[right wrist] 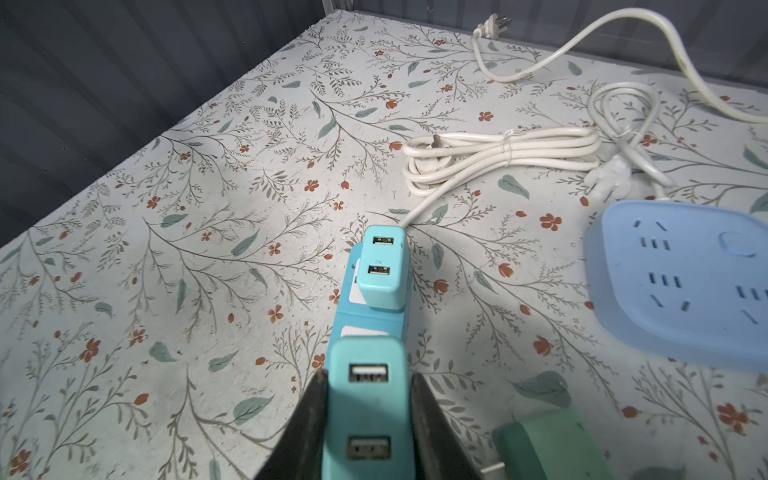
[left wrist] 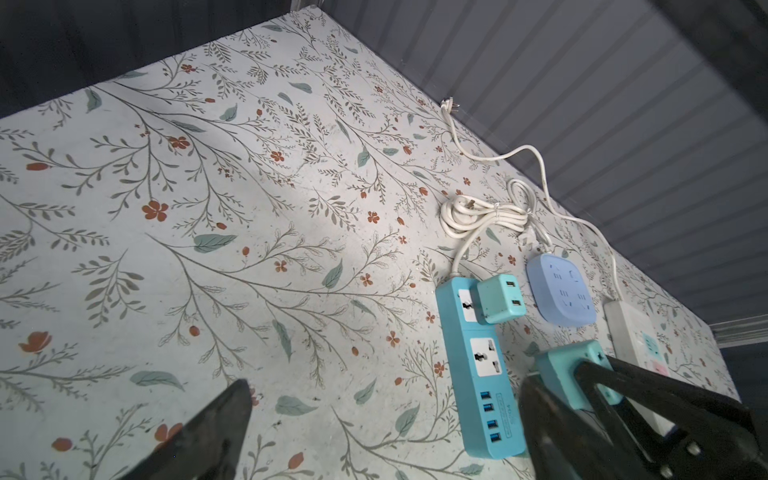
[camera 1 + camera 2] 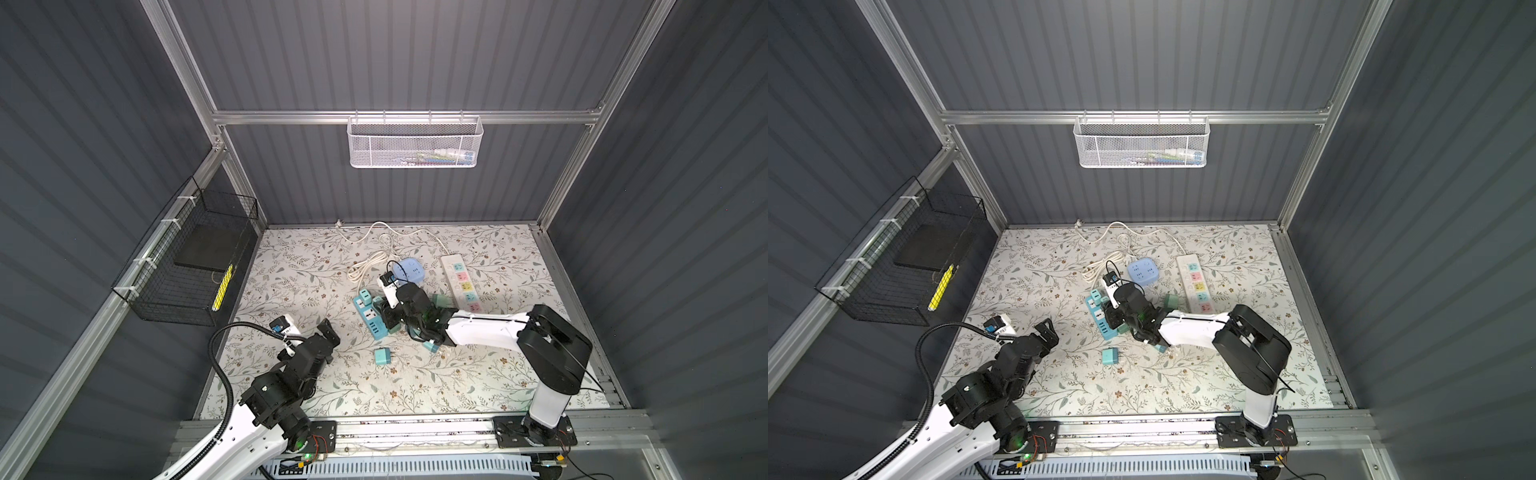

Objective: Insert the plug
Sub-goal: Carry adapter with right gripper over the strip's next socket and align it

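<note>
Plug [image 1: 368, 399], ports upward, lengthwise along strip [image 1: 374, 319], pinched by right end effector [image 1: 368, 376]; left end effector [image 2: 384, 382] spread.

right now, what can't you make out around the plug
- held charger, prongs: under its body in the right wrist view, under the right gripper in both top views
- teal strip, middle socket: mostly behind that charger, right wrist view
- white basket, contents: too small, both top views

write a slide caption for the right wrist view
Right gripper clamps a teal charger over the blue power strip
</note>
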Action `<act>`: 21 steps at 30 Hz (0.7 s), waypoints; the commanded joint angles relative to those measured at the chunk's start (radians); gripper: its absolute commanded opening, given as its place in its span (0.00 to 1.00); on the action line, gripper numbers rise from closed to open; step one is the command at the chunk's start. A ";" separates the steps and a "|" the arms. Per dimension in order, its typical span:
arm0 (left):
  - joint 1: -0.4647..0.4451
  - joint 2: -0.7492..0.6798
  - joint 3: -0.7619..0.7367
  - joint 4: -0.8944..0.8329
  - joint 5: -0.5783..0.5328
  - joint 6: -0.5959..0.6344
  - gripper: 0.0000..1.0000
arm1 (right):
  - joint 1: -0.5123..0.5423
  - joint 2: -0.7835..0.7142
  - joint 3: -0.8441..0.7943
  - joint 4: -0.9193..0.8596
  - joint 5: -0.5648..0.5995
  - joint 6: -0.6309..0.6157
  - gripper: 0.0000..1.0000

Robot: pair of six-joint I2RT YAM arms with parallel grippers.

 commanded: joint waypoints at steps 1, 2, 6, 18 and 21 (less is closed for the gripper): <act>-0.004 0.043 0.047 -0.056 -0.044 -0.019 1.00 | 0.018 0.032 -0.002 0.110 0.065 -0.022 0.14; -0.004 0.053 0.056 -0.064 -0.045 -0.022 1.00 | 0.023 0.040 -0.001 0.117 0.076 -0.021 0.14; -0.004 0.070 0.056 -0.065 -0.028 -0.028 1.00 | 0.030 0.078 0.018 0.125 0.086 -0.036 0.14; -0.004 0.053 0.057 -0.063 -0.017 -0.006 1.00 | 0.033 0.156 0.008 0.207 0.132 -0.003 0.14; -0.005 0.052 0.060 -0.070 -0.017 -0.003 1.00 | 0.033 0.171 0.022 0.207 0.136 -0.003 0.13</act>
